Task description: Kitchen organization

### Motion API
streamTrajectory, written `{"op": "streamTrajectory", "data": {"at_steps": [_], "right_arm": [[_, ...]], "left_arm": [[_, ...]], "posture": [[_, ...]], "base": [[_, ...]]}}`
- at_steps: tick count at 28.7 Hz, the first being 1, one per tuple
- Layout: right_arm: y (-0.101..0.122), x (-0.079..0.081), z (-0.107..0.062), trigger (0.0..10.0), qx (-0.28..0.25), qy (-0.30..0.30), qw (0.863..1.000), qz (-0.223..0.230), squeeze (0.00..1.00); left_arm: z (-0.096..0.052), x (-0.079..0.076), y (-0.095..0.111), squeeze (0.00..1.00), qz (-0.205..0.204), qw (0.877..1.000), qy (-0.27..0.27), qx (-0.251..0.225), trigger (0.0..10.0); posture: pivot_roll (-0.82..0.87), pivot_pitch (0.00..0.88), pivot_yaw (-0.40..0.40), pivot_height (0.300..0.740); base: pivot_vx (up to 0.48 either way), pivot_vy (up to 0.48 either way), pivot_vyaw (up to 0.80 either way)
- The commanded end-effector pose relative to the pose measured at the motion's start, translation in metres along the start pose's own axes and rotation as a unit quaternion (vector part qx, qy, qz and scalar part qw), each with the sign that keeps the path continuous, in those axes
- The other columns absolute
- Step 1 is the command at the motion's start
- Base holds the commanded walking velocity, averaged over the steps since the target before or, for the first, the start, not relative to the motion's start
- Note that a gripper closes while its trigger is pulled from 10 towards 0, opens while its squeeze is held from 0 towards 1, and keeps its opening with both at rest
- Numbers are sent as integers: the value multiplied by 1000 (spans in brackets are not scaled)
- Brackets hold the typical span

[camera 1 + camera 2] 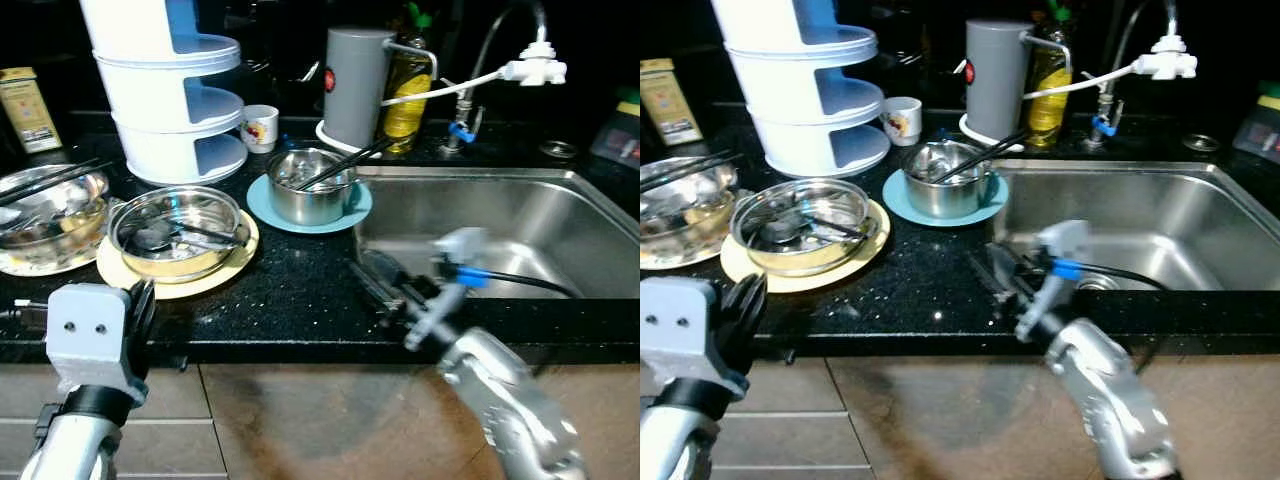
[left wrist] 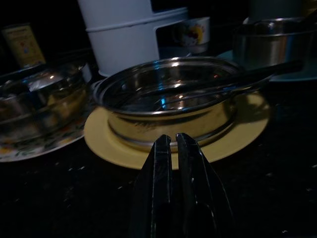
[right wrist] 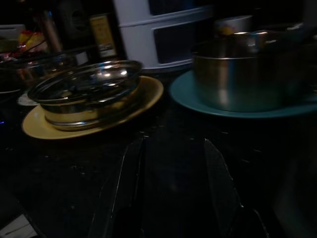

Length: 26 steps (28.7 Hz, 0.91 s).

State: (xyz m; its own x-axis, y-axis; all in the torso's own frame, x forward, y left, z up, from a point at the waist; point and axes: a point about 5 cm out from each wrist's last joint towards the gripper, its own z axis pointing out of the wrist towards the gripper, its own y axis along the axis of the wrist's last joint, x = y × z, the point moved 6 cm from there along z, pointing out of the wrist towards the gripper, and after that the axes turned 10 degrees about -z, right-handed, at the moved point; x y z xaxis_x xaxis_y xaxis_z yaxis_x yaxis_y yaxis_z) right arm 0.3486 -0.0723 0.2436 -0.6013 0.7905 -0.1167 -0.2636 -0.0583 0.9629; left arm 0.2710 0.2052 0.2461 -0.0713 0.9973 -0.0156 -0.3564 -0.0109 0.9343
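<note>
So the left gripper has its fingers pressed together right by the steel bowl on its yellow plate, while the right gripper hovers spread over the black counter.

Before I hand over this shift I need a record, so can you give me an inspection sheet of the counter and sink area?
Surface: black speckled counter, bare at the front edge.
Job's things: steel bowl on yellow plate; steel pot with chopsticks on teal plate; steel bowl on patterned plate at the far left.
Clutter: white tiered rack, mug, grey canister, oil bottle, tin.
Grippers: left gripper shut, facing the yellow plate; right gripper open, low over the counter.
Cables: white hose to the tap head; black cable on the right arm.
Surroundings: steel sink, cabinet fronts below.
</note>
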Motion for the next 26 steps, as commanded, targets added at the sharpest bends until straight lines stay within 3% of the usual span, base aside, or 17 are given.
{"op": "streamTrajectory", "data": {"at_steps": [1, 4, 6, 7, 12, 15, 17, 23, 24, 26], "right_arm": [[-1, 10, 13, 10000, 0, 9, 1000, -9, 0], [-2, 14, 19, 10000, -1, 14, 1000, -7, 0], [-3, 16, 24, 10000, -2, 16, 1000, -1, 75], [-4, 17, 27, 10000, -2, 16, 1000, 1, 1000], [-6, 23, 37, 10000, -7, 21, 1000, 9, 1000], [-1, 43, 48, 10000, -25, 59, 998, 10, 1000], [-1, 43, 48, 10000, -25, 59, 998, 10, 1000], [15, 68, 55, 10000, -63, 118, 990, 32, 1000], [21, 85, 55, 10000, -78, 162, 983, 44, 1000], [23, 91, 54, 10000, -81, 175, 980, 47, 1000]], "left_arm": [[2, 12, -1, 0, 6, 1000, 14, 6, 10000], [2, 19, -1, 0, 4, 1000, 25, 6, 10000], [1, 26, -3, 0, -8, 999, 39, 8, 10000], [0, 30, -6, 0, -14, 999, 43, 12, 10000], [-2, 35, -15, 0, -13, 999, 38, 28, 10000], [0, 23, -24, 0, 1, 999, -22, 46, 10000], [0, 23, -24, 0, 1, 999, -22, 46, 10000], [6, 28, -24, 0, 6, 999, -27, 42, 10000], [7, 29, -24, 0, 9, 999, -30, 42, 10000], [8, 29, -24, 0, 9, 999, -31, 42, 10000]], "posture": [[60, 163, -29, 740], [60, 162, -30, 740], [61, 162, -33, 740], [61, 162, -33, 740], [63, 162, -35, 740], [66, 163, -38, 740], [66, 163, -38, 740], [66, 163, -38, 740], [66, 163, -38, 740], [66, 163, -38, 740]], "base": [[0, 0, 0], [0, 0, 0], [0, 0, 0], [0, 0, 0], [0, 0, 0], [0, 0, 0], [0, 0, 0], [0, 0, 0], [0, 0, 0], [0, 0, 0]]}}
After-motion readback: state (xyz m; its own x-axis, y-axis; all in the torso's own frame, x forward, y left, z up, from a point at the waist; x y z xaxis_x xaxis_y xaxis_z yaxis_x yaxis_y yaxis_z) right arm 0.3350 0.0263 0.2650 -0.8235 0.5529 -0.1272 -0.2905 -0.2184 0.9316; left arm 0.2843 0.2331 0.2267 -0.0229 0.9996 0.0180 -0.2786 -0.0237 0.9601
